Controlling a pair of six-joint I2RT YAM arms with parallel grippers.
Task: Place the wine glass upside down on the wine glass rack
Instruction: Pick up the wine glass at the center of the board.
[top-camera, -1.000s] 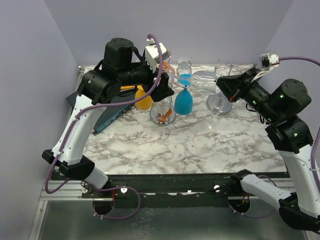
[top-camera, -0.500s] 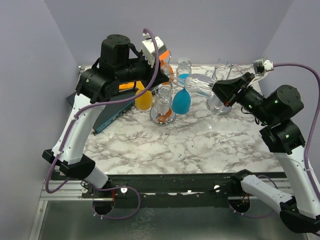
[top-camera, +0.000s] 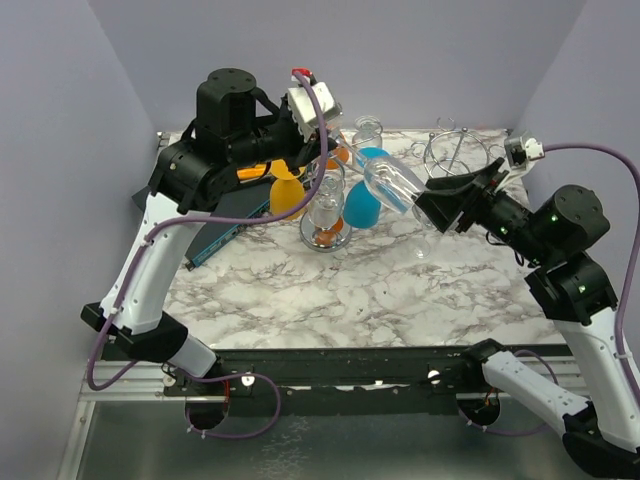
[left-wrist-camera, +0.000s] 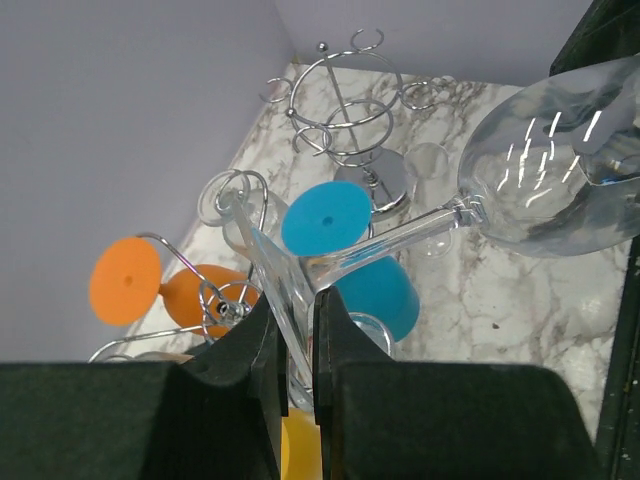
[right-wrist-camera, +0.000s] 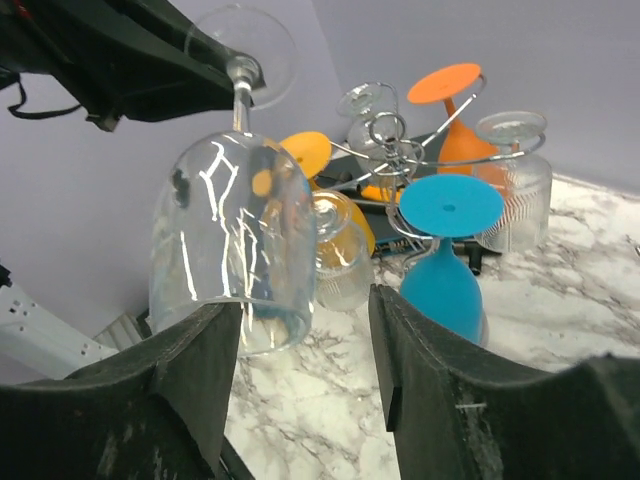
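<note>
Marble bench (top-camera: 330, 290), both arms reaching in over the middle. Back left the loaded rack (top-camera: 322, 175), with a blue glass (top-camera: 365, 200) and an orange glass (top-camera: 288, 195) hanging bowl-down on it. Back right the empty rack (top-camera: 455, 150). Clear wine glass (top-camera: 390, 183) is in the air between the arms, tilted, bowl toward the right arm, foot toward the left. The left hand (left-wrist-camera: 290, 330) is closed tight, pinching the foot edge-on. That grip probably leaves the stem free to slide into a rack hook, bowl down. The right hand (right-wrist-camera: 300, 325) is spread partway, fingers either side of the bowl, one clearly off the glass, so it isn't carrying it. Handover step, glass not racked yet. Which rack is meant, can't tell.
</note>
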